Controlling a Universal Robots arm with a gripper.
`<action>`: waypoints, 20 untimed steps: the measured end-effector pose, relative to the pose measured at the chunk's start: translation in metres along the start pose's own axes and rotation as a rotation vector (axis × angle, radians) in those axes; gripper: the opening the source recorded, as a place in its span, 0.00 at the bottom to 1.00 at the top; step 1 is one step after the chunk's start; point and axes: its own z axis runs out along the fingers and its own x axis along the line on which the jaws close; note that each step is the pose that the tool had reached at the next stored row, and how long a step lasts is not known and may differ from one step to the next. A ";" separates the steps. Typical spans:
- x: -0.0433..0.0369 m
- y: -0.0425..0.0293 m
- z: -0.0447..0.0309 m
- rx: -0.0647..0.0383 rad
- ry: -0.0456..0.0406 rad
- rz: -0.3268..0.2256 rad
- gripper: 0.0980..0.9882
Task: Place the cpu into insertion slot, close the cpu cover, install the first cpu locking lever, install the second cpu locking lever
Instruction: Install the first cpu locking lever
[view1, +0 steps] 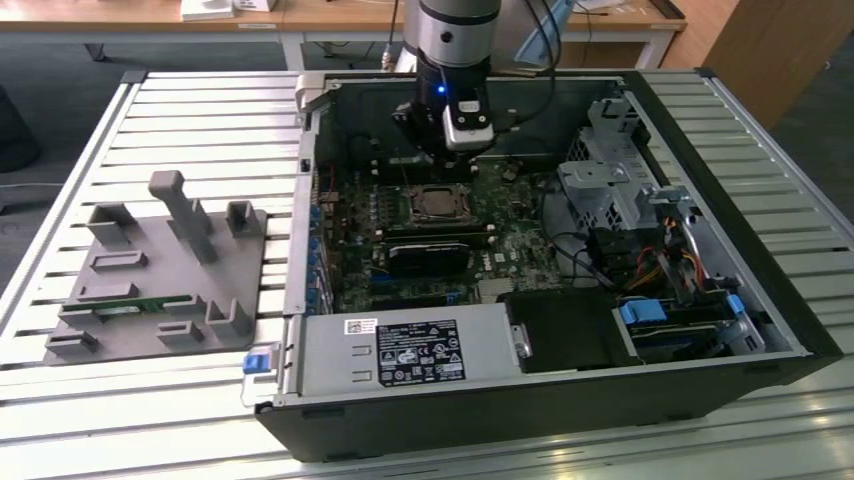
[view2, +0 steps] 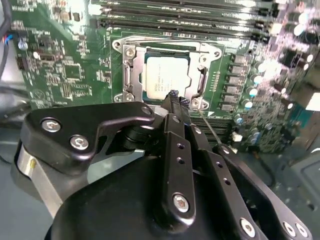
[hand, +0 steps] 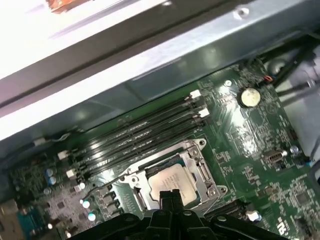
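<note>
The black hand (view2: 175, 96) takes up the near part of the second wrist view, its two fingertips pressed together just at the near edge of the chip (view2: 166, 75). The chip lies flat, silver face up, framed by the thin metal cover (view2: 165, 48), which lies down around it. A thin wire lever (view2: 206, 122) slants away beside the fingertips. Long dark memory slots (view2: 185, 20) run side by side beyond the cover. The green circuit board (view2: 65, 70) spreads around them, with a row of small round capacitors (view2: 245, 85) beside the cover.
</note>
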 end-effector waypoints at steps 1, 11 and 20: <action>0.0000 0.0000 0.0001 0.000 0.0004 -0.018 0.01; 0.0000 0.0000 0.0007 0.004 0.0044 -0.200 0.01; 0.0001 -0.0001 0.0011 0.006 0.0076 -0.349 0.01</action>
